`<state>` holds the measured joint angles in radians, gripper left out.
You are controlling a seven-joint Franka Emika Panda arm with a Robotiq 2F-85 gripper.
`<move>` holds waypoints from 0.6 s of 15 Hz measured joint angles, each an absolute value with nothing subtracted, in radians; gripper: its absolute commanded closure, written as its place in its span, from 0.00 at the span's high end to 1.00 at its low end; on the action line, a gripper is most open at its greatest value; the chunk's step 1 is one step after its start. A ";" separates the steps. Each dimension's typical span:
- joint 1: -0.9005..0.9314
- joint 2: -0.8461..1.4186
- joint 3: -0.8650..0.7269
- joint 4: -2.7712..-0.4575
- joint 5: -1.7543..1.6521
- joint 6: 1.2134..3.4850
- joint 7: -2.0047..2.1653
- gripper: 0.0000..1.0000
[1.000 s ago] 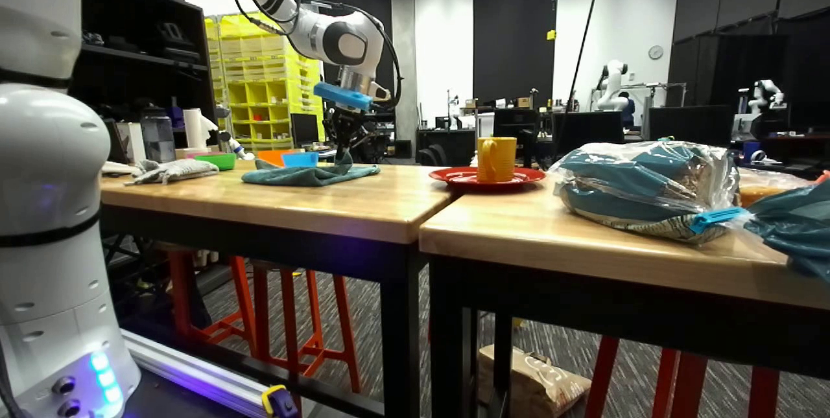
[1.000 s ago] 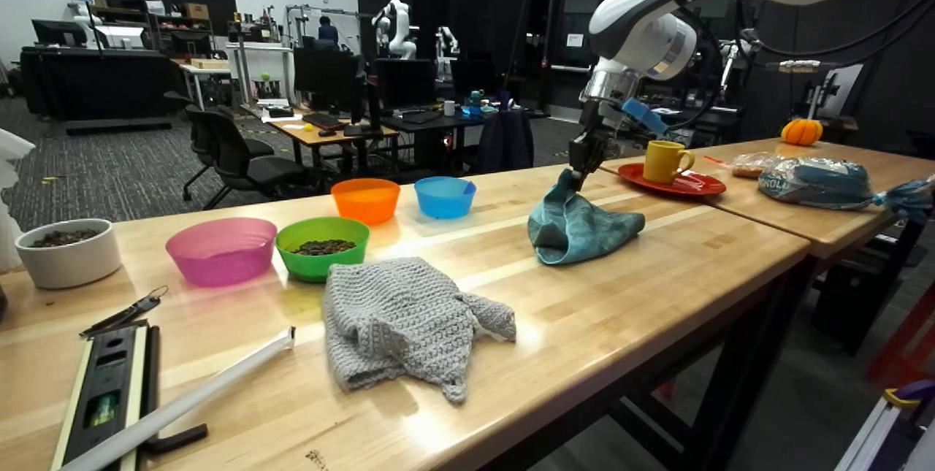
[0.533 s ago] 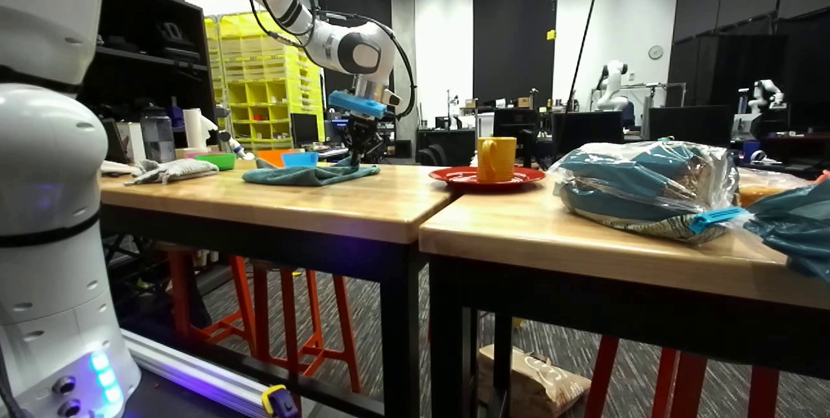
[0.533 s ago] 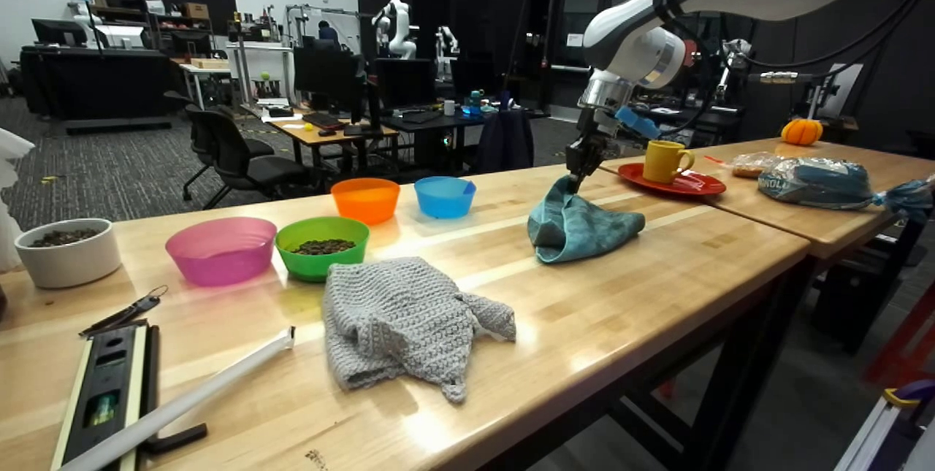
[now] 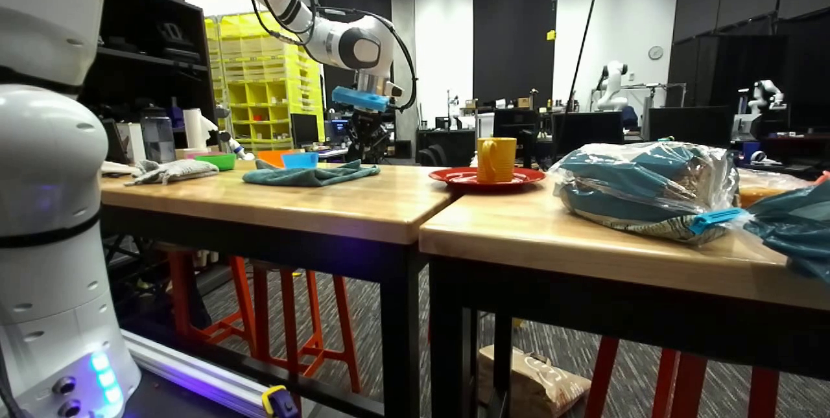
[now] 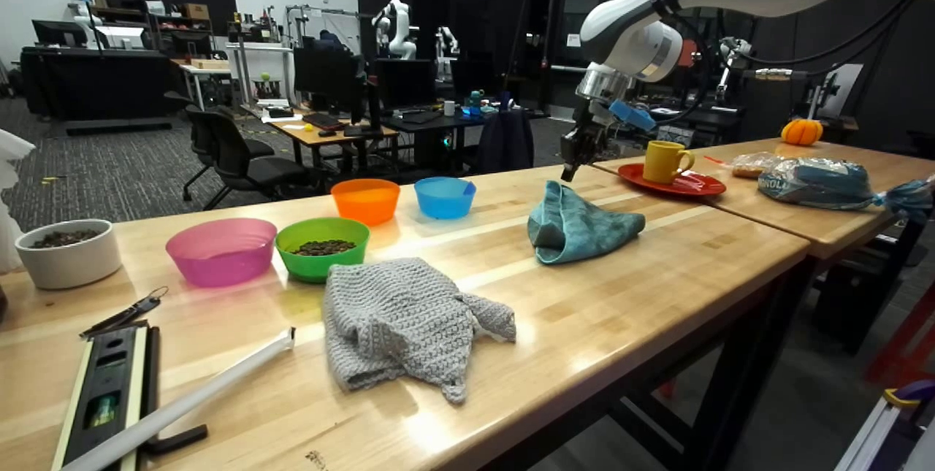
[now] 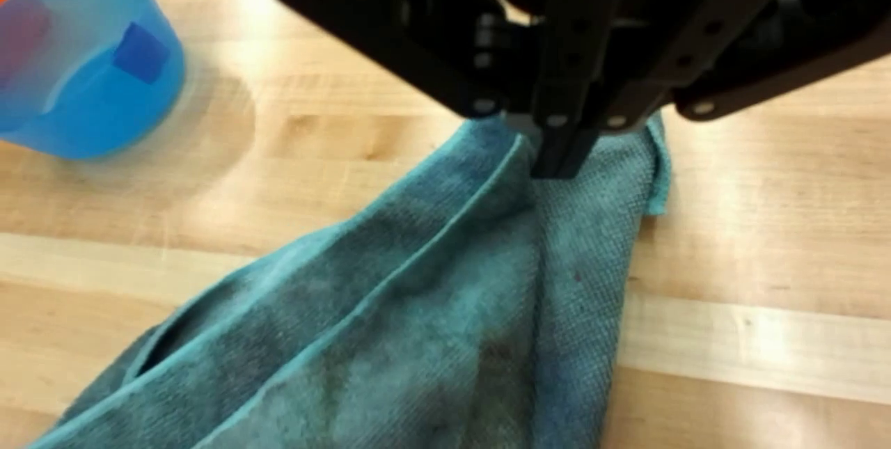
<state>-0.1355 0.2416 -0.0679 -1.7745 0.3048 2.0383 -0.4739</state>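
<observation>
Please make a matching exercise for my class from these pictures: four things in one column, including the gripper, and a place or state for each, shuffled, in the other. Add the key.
Column 1
1. gripper
2. teal cloth
3. yellow mug
4. green bowl

Column 2
A. contains small dark pieces
B. standing on the red plate
C. shut, close to a raised fold of cloth
D. lying in folds on the wooden table

Right pairs: 1-C, 2-D, 3-B, 4-A
</observation>
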 measured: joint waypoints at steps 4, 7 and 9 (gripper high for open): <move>-0.134 0.166 -0.057 -1.850 0.314 2.004 -0.459 0.37; -0.120 0.083 -0.046 -1.940 0.317 1.981 -0.457 0.58; -0.100 0.026 -0.036 -1.996 0.316 1.972 -0.452 0.70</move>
